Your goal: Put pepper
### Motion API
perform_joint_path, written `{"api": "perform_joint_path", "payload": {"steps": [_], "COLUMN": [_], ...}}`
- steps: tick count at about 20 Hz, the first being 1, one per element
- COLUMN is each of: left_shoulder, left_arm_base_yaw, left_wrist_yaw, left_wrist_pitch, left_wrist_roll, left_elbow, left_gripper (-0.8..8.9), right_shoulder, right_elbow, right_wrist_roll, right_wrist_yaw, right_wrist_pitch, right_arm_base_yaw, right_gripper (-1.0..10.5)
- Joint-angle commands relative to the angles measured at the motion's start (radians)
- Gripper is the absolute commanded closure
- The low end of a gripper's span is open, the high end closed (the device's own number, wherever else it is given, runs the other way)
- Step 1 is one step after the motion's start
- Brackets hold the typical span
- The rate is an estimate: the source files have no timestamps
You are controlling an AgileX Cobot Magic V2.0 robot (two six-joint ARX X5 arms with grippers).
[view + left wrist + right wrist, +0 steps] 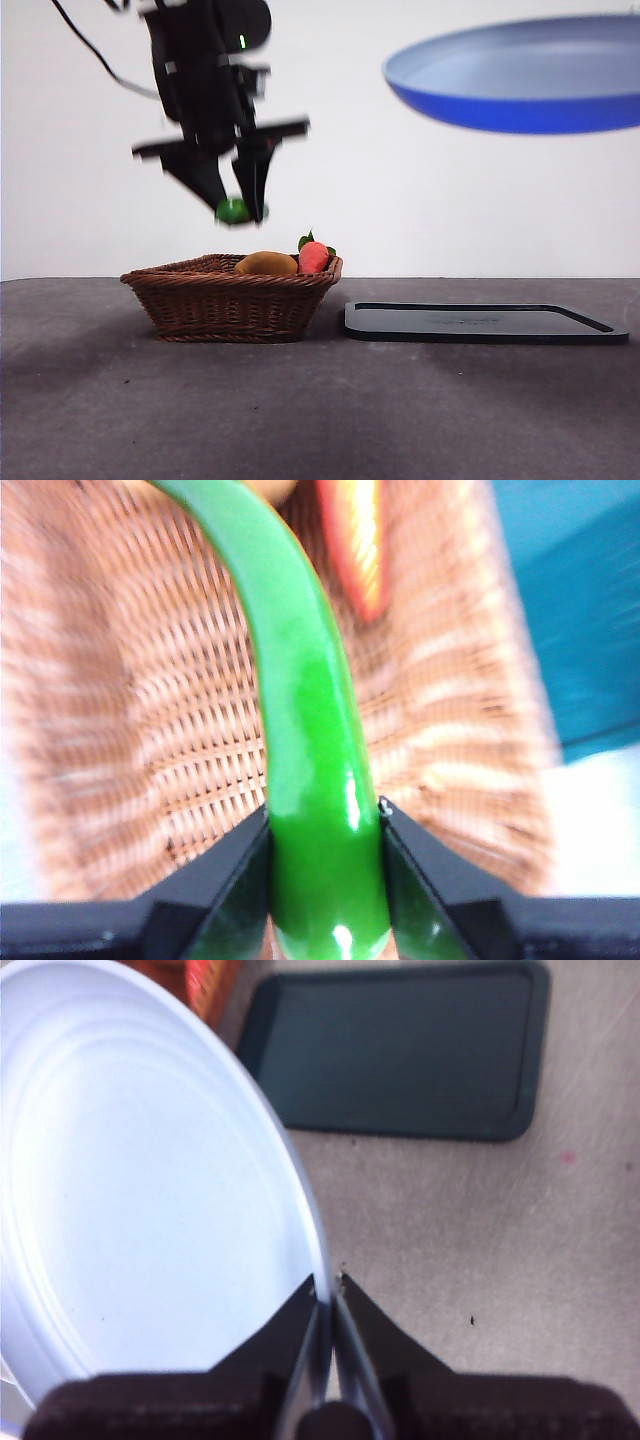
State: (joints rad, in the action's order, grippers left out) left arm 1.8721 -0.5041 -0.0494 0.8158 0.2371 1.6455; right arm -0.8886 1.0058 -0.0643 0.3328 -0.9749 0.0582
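- So the glossy green elongated pepper (315, 780) is already out of the brown woven wicker basket (225, 300), pinched between the two black jaws of the left gripper (240, 205) and hanging in the air straight above the basket
- In the front view only the rounded green end of it pokes out below the jaw tips; the left wrist view shows the rest curving away over the basket's weave
- Picking up looks done to me, and the grip seems snug, with both jaws pressed against the pepper's sides
- The right gripper (328, 1305) has its jaws clamped on the rim of the round blue plate (520, 85), holding it up high, well off to the side of the basket and a bit tilted
- Below the plate, just beside the basket, a flat dark rectangular tray (485, 322) lies on the table
- An orange-red fruit with green leaves (314, 256) and a yellow-brown oval fruit (266, 264) sit in the basket
- What's left, I'd guess: carry the pepper over to the plate and let go. The arm is motion-blurred, so its exact height above the basket is hard to call
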Motion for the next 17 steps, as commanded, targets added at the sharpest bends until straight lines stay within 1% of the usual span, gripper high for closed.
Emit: {"api": "perform_joint_path", "payload": {"steps": [1, 3, 5, 8, 9, 12, 15, 17], "left_shoulder": [-0.073, -0.145, -0.198, -0.218, -0.216, -0.170, -0.090, -0.031], "left_arm_base_yaw": [-0.031, -0.061, -0.102, -0.188, -0.226, -0.333, -0.386, -0.397], "left_wrist_yaw": [0.008, 0.028, 0.077, 0.128, 0.142, 0.129, 0.129, 0.129], "left_wrist_pitch": [0.006, 0.010, 0.008, 0.010, 0.009, -0.023, -0.077, -0.099], "left_wrist_roll": [-0.002, -0.013, -0.023, -0.029, -0.043, -0.101, -0.137, -0.161], "left_elbow": [0.020, 0.020, 0.020, 0.020, 0.019, 0.018, 0.018, 0.018], "left_gripper": [7.14, 7.14, 7.14, 7.14, 7.14, 7.14, 7.14, 7.14], "right_shoulder": [-0.081, -0.172, -0.268, -0.405, -0.448, -0.506, -0.511, -0.511], "right_elbow": [0.014, 0.014, 0.014, 0.014, 0.014, 0.014, 0.014, 0.014], "right_wrist_roll": [-0.012, -0.038, -0.064, -0.095, -0.109, -0.137, -0.157, -0.156], "right_wrist_yaw": [0.005, 0.008, 0.009, 0.010, 0.011, 0.084, 0.089, 0.089], "right_wrist_pitch": [0.041, 0.095, 0.148, 0.206, 0.222, 0.257, 0.272, 0.262], "right_arm_base_yaw": [0.001, 0.001, 0.001, 0.003, 0.003, 0.002, 0.002, 0.002], "right_gripper": [9.4, 9.4, 9.4, 9.4, 9.4, 9.4, 9.4, 9.4]}}
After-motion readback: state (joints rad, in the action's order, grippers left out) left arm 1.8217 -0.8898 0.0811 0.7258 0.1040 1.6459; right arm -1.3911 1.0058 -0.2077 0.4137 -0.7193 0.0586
